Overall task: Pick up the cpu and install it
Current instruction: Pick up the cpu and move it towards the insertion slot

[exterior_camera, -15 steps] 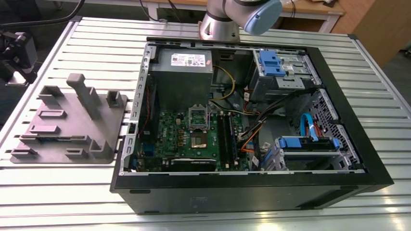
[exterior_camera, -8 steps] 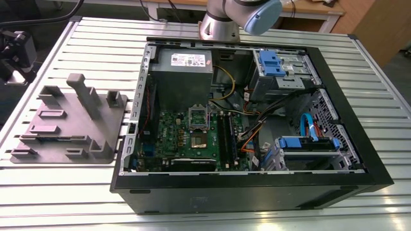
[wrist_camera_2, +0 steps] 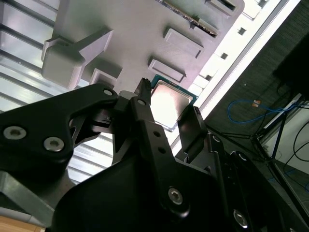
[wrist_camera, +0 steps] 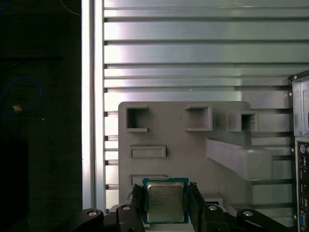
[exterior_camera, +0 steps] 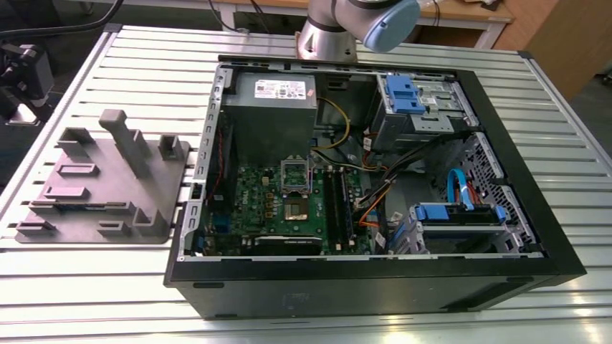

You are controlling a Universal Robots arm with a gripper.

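We see the gripper (wrist_camera: 165, 195) clamped on the cpu (wrist_camera: 165, 205). It grips opposite edges (likely to keep it level).

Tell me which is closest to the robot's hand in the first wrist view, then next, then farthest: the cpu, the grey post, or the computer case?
1. The cpu: held in the hand.
2. The grey post: standing on the grey fixture, beyond the cpu.
3. The computer case: off past the fixture's side, farthest.
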